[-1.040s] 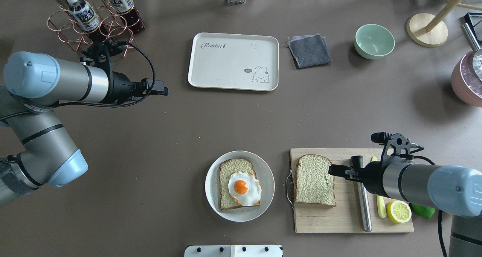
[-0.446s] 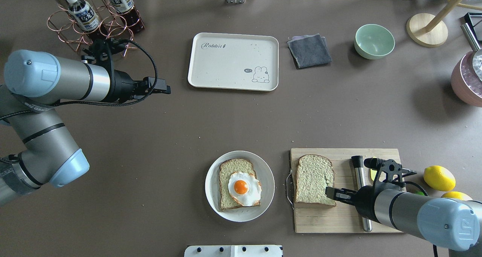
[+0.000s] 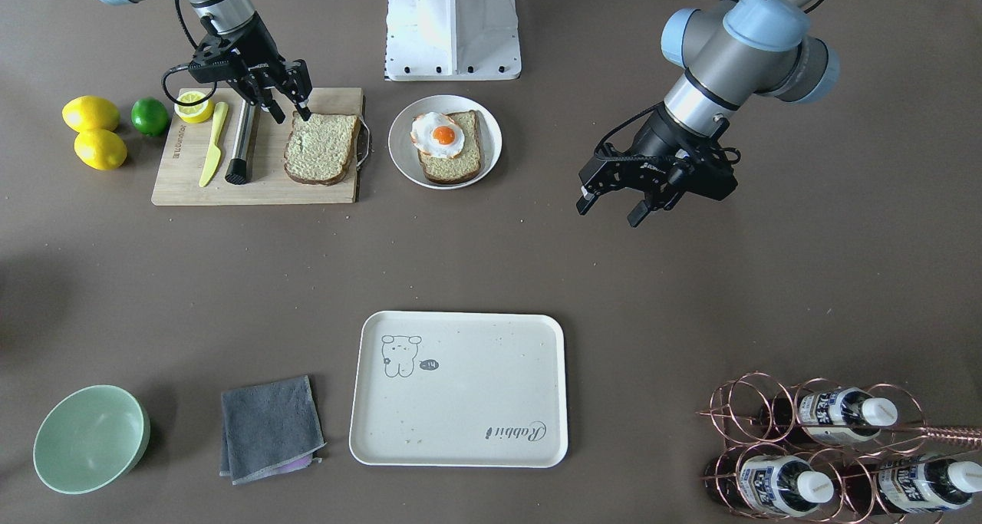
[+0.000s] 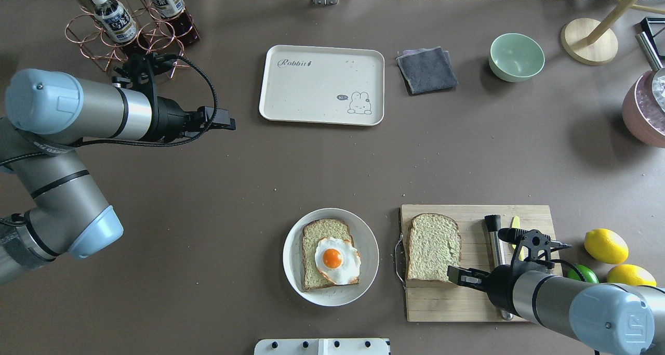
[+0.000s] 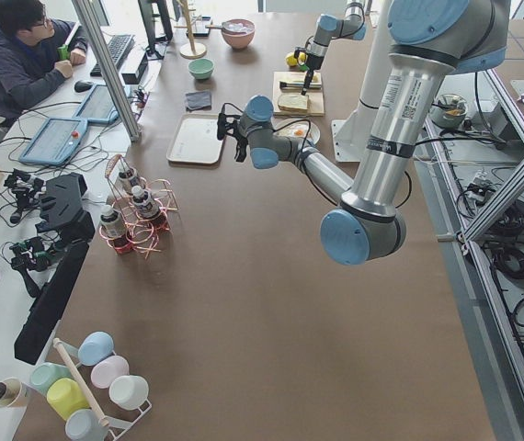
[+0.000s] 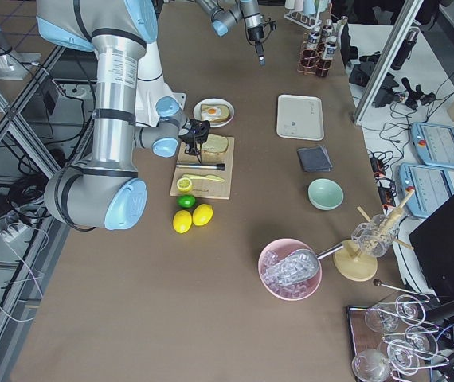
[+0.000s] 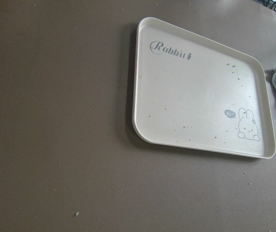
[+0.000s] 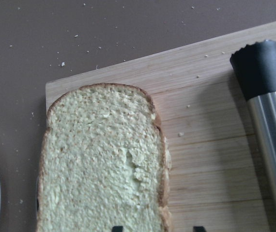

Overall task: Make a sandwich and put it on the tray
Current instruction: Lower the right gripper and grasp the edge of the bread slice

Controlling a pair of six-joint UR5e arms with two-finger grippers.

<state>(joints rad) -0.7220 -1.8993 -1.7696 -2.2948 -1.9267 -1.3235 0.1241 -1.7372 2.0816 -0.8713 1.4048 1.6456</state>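
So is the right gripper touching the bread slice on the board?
Cannot tell. In the front-facing view the open right gripper stands at a corner of the bread slice, but no view shows contact or a gap.

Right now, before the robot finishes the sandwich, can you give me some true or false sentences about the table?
1. The fried egg sits on a bread slice on the round plate. True.
2. The tray has a sandwich on it. False: it holds only crumbs.
3. A second slice lies on the wooden cutting board. True.
4. The right arm's jaws are shut on that second slice. False: they are open by its corner, and it lies flat.
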